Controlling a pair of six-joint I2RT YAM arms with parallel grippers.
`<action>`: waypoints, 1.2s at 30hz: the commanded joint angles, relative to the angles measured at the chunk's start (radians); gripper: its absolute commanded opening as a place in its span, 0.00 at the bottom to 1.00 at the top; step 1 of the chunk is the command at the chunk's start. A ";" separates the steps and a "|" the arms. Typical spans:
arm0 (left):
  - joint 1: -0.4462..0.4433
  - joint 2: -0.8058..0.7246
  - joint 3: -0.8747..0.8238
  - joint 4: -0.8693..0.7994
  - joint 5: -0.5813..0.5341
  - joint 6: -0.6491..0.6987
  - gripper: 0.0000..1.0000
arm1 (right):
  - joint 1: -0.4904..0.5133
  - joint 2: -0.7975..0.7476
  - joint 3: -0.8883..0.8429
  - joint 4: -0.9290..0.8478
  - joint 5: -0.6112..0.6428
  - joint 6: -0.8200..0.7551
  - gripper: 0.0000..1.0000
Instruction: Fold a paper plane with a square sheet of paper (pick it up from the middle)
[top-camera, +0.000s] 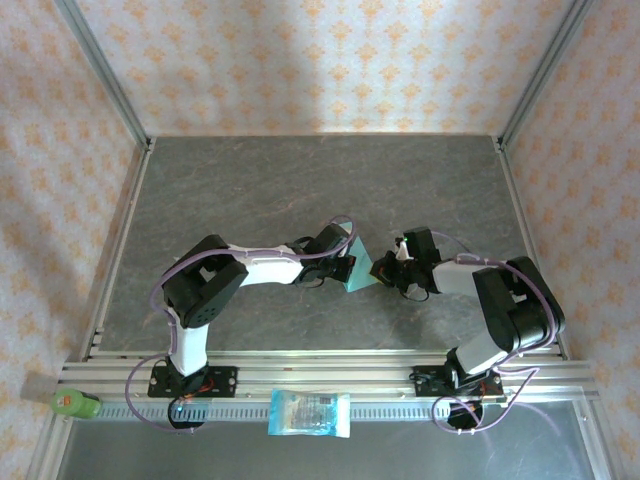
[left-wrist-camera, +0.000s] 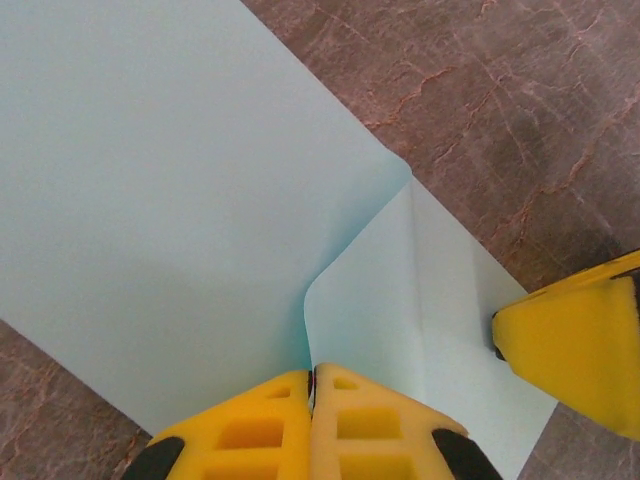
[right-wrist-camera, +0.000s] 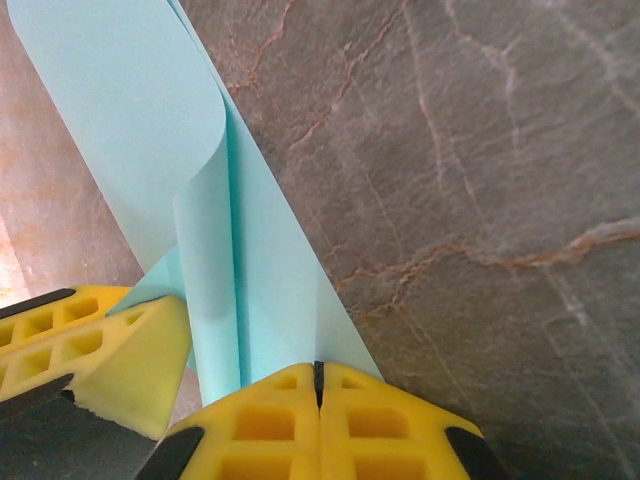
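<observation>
Light teal square sheet of paper (top-camera: 360, 265) is just right of table centre, partly folded to a triangle, caught between both arms. The left gripper (left-wrist-camera: 312, 385) is at its 9 o'clock side, yellow fingers clenched together on the sheet where a soft, unpressed flap curls over. The right gripper (right-wrist-camera: 318, 380) is at 3 o'clock, fingers likewise pinched tight on a narrow creased strip of the sheet. Grey marbled table (top-camera: 250, 190) beneath. Blue-and-white packet (top-camera: 310, 413) at 6 o'clock, on the near rail.
</observation>
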 joint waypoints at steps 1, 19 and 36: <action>0.006 -0.013 0.017 -0.051 -0.045 0.022 0.00 | 0.004 0.031 -0.025 -0.119 0.083 -0.016 0.00; 0.006 0.016 0.035 -0.055 -0.076 0.035 0.00 | 0.004 0.030 -0.026 -0.118 0.081 -0.017 0.00; 0.006 0.023 0.040 -0.072 -0.092 0.038 0.00 | 0.002 0.021 -0.034 -0.115 0.083 -0.014 0.00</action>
